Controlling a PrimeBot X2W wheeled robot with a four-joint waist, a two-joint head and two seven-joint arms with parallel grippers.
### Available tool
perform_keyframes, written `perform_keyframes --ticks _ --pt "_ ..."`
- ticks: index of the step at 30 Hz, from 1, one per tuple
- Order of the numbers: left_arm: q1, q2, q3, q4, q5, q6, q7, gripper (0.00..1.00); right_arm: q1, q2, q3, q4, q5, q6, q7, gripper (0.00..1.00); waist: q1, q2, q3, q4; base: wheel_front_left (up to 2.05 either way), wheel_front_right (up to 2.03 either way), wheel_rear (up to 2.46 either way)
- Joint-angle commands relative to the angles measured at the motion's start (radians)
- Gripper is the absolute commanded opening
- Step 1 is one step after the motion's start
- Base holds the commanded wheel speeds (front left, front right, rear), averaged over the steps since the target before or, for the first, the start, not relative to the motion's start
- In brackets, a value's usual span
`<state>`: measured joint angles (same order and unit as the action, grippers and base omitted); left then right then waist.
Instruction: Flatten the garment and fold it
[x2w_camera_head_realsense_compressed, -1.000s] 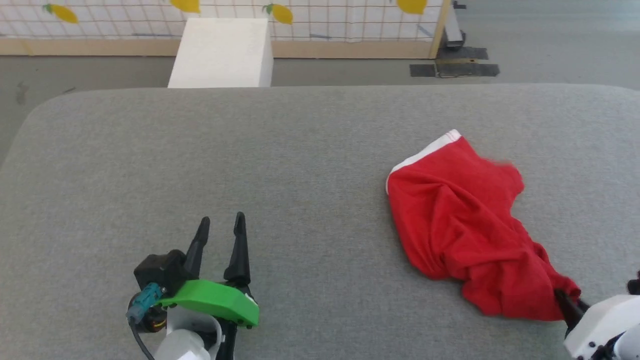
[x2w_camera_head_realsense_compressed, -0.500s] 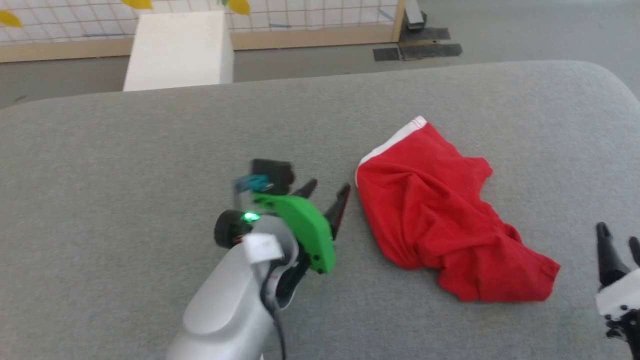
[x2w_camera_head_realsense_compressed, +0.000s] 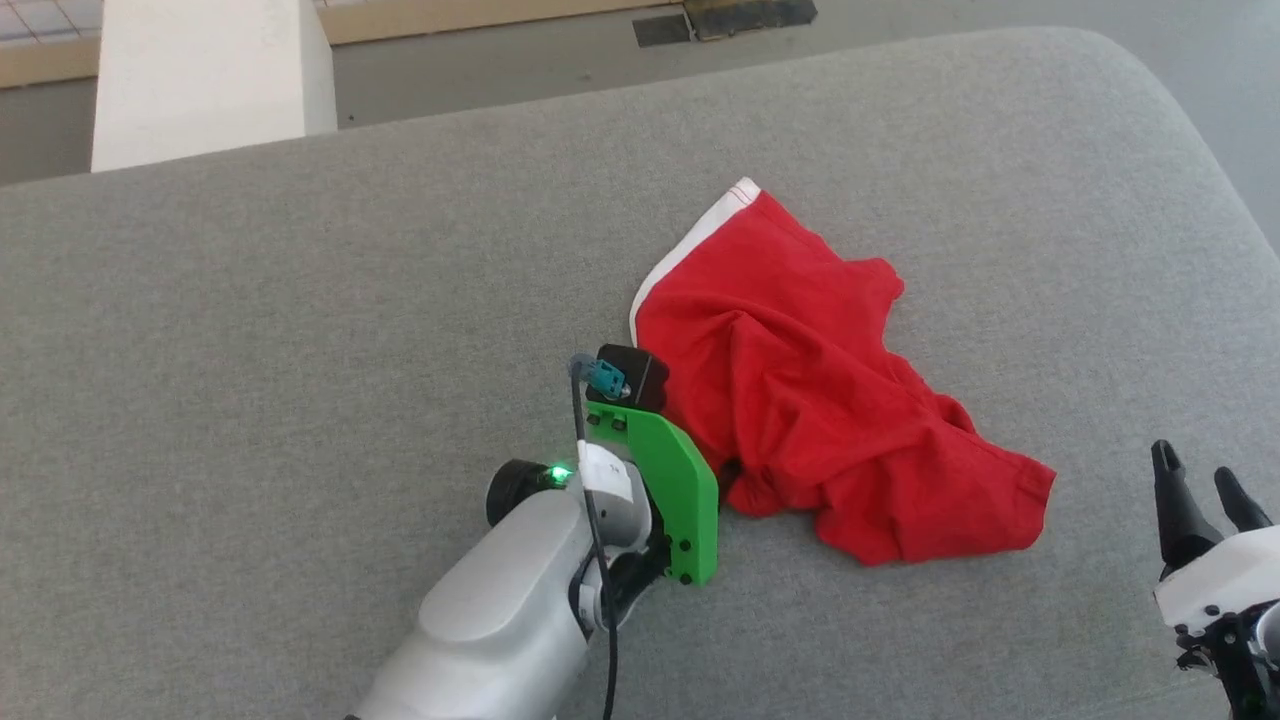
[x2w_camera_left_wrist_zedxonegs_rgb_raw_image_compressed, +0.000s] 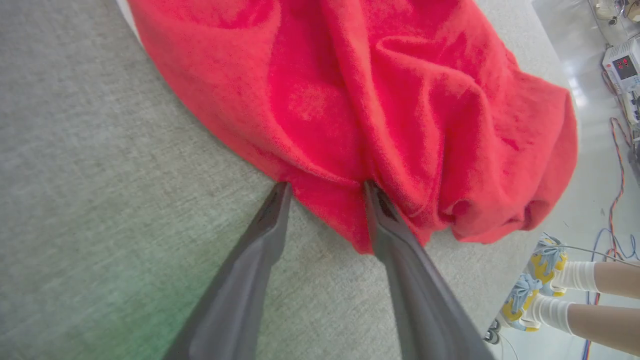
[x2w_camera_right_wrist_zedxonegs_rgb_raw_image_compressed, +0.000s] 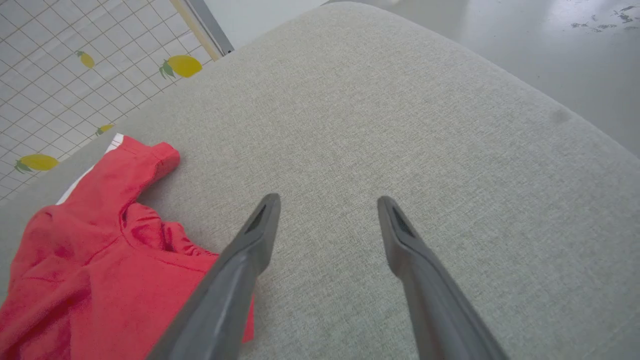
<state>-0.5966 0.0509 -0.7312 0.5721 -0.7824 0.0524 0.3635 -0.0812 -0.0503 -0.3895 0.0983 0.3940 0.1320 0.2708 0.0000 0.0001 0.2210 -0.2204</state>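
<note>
Right of centre on the grey fabric-topped bench (x2w_camera_head_realsense_compressed: 300, 350): the garment (x2w_camera_head_realsense_compressed: 800, 400), bright red, rumpled into ridges and folds, white band (x2w_camera_head_realsense_compressed: 690, 240) along its far-left edge.

At the near-left border of the cloth, the left hand (x2w_camera_head_realsense_compressed: 728, 470), reached in under a green wrist plate (x2w_camera_head_realsense_compressed: 670, 490) that hides most of both fingers from the head camera. From the left wrist camera: hand (x2w_camera_left_wrist_zedxonegs_rgb_raw_image_compressed: 325, 187) astride the hem, fingers parted, one fingertip (x2w_camera_left_wrist_zedxonegs_rgb_raw_image_compressed: 280, 195) over bare bench just beside the edge, the other (x2w_camera_left_wrist_zedxonegs_rgb_raw_image_compressed: 375, 195) pushed against a fold of the garment (x2w_camera_left_wrist_zedxonegs_rgb_raw_image_compressed: 350, 75), a tongue of red cloth between them, not pinched.

At the lower right, well apart from the cloth, the right hand (x2w_camera_head_realsense_compressed: 1200, 485), spread wide and holding nothing. From its own wrist camera: hand (x2w_camera_right_wrist_zedxonegs_rgb_raw_image_compressed: 327, 200) above bare grey bench, garment (x2w_camera_right_wrist_zedxonegs_rgb_raw_image_compressed: 75, 260) off to the left, its near corner partly behind one finger, white band (x2w_camera_right_wrist_zedxonegs_rgb_raw_image_compressed: 87, 172) at the far side.

Beyond the bench's far edge, a white block (x2w_camera_head_realsense_compressed: 200, 70) and dark patches (x2w_camera_head_realsense_compressed: 740, 15) on the floor. Behind, a gridded panel (x2w_camera_right_wrist_zedxonegs_rgb_raw_image_compressed: 50, 60) printed with lemons. Beside the bench, a person's legs (x2w_camera_left_wrist_zedxonegs_rgb_raw_image_compressed: 575, 295) in white socks and yellow-and-blue shoes, with cables (x2w_camera_left_wrist_zedxonegs_rgb_raw_image_compressed: 617, 150) and a device showing red digits (x2w_camera_left_wrist_zedxonegs_rgb_raw_image_compressed: 622, 62).
</note>
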Motion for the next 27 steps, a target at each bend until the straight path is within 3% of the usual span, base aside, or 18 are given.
perform_keyframes --ticks 1,8,12,14,21,24,25,26,27 --pt "-0.014 -0.001 -0.005 0.000 -0.015 -0.004 -0.017 0.00 -0.004 0.000 0.002 0.003 -0.006 -0.001 -0.008 1.00 0.0000 -0.0001 -0.003 0.016 0.00 0.00 0.00" --pt "-0.029 0.006 0.079 -0.032 -0.091 -0.002 -0.171 0.00 0.000 0.000 0.014 0.004 -0.008 -0.001 -0.009 1.00 0.0000 -0.0001 -0.055 0.106 0.00 0.00 0.00" --pt "-0.008 0.073 0.147 -0.114 -0.105 0.021 -0.223 0.00 0.013 0.000 0.019 0.015 -0.009 -0.001 -0.007 1.00 0.0000 -0.0001 -0.090 0.160 0.00 0.00 0.00" --pt "0.022 0.122 0.176 -0.172 -0.110 0.051 -0.222 0.00 0.020 0.000 0.019 0.020 -0.009 -0.001 -0.009 1.00 0.0000 -0.0001 -0.106 0.186 0.00 0.00 0.00" --pt "0.252 0.321 0.256 -0.357 -0.117 0.229 -0.150 0.00 0.034 0.000 0.029 0.026 -0.011 -0.001 -0.010 1.00 0.0000 -0.0001 -0.134 0.241 0.00 0.00 0.00" --pt "0.347 0.331 0.279 -0.410 -0.164 0.253 -0.134 0.00 0.040 0.000 0.029 0.026 -0.015 -0.001 -0.008 1.00 0.0000 -0.0001 -0.136 0.266 0.00 0.00 0.00" --pt "0.372 0.332 0.279 -0.425 -0.174 0.256 -0.129 0.92 0.042 0.000 0.031 0.025 -0.017 -0.001 -0.005 1.00 0.0000 -0.0001 -0.135 0.273 0.00 0.00 0.00" --pt "0.385 0.327 0.283 -0.439 -0.184 0.255 -0.131 1.00 0.042 0.000 0.033 0.024 -0.020 -0.001 -0.003 1.00 0.0000 -0.0001 -0.134 0.280 0.00 0.00 0.00" --pt "0.395 0.321 0.292 -0.456 -0.190 0.254 -0.147 1.00 0.041 0.000 0.036 0.022 -0.023 -0.001 -0.001 1.00 0.0000 -0.0001 -0.135 0.287 0.00 0.00 0.00"
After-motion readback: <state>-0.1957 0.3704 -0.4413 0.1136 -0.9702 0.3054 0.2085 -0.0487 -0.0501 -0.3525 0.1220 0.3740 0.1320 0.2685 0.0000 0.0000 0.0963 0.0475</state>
